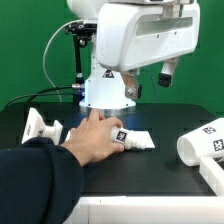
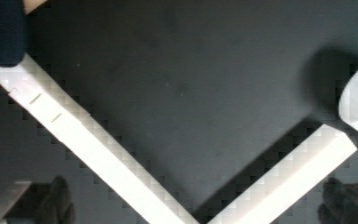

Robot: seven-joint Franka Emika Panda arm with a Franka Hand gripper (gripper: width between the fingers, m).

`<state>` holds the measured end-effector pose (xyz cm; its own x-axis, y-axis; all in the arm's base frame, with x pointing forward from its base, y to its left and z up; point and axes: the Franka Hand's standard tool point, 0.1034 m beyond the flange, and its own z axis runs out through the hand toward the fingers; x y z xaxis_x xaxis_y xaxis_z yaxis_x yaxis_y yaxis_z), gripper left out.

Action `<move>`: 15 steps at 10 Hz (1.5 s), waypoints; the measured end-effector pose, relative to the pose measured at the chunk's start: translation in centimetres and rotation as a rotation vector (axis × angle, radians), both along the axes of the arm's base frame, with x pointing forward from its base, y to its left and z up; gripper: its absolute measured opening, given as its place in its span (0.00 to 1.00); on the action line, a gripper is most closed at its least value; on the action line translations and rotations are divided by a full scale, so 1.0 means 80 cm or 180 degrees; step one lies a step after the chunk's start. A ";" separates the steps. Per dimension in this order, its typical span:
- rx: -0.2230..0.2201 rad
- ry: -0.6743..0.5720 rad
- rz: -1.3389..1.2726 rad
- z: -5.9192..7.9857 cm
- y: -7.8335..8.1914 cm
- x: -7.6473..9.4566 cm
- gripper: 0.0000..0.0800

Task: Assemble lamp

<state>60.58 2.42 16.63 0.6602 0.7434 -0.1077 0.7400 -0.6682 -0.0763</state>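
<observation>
A white tagged lamp part (image 1: pixel 41 125), blocky, lies at the exterior view's left. The tapered shade (image 1: pixel 204 146) lies on its side at the exterior view's right. A person's hand (image 1: pixel 92 141) rests on a third white tagged part (image 1: pixel 132 138) in the middle, just below the arm. In the wrist view my gripper (image 2: pixel 194 203) hangs above the table with its dark fingers (image 2: pixel 34 203) wide apart and nothing between them. A rounded white part (image 2: pixel 357 95) shows at that picture's edge; I cannot tell which part it is.
The person's dark sleeve (image 1: pixel 35 185) crosses the table's front and also shows in the wrist view (image 2: pixel 2 30). Two white bars (image 2: pixel 87 130) meet in a V on the black table under the gripper. A green wall stands behind.
</observation>
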 end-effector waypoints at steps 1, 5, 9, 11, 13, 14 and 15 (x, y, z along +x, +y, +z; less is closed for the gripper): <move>0.0000 -0.0002 0.0000 0.001 0.000 0.001 0.88; 0.0016 -0.0078 0.0175 0.000 -0.005 0.001 0.88; 0.0090 -0.0303 0.0789 -0.003 -0.074 -0.072 0.88; 0.0098 -0.0347 0.0853 0.001 -0.079 -0.068 0.88; 0.0100 -0.0338 0.0853 -0.001 -0.079 -0.068 0.88; 0.0102 -0.0331 0.0861 -0.003 -0.079 -0.070 0.88; 0.0043 -0.0453 0.1183 -0.008 -0.086 -0.074 0.88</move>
